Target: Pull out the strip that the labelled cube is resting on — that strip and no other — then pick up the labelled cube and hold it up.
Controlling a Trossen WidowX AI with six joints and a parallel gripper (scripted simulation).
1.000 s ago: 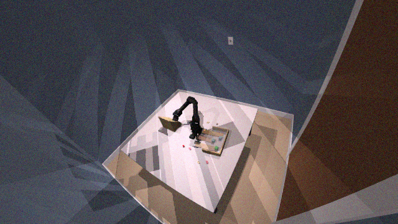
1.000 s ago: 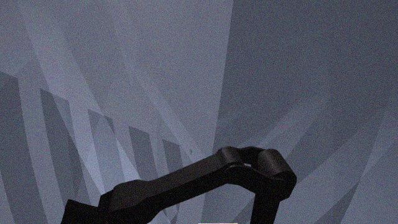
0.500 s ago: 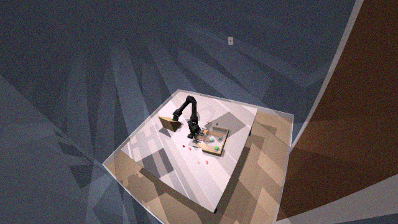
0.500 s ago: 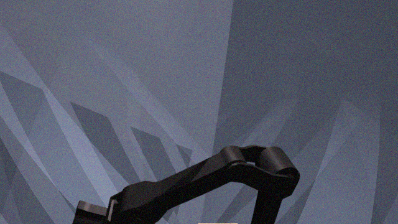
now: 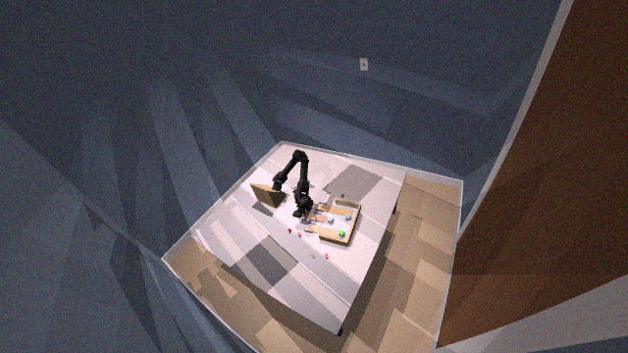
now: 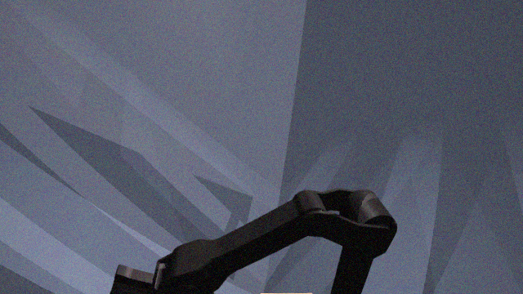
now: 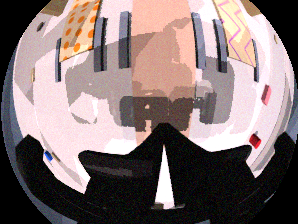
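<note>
The top view looks down steeply from far off, taking in the whole table [image 5: 275,255] and the arm [image 5: 296,178]. The exterior view sits low and close, facing upward past the arm's elbow, which both views share. The wrist view, a fisheye just behind the gripper [image 7: 162,163], faces forward along the table beyond it.
</note>
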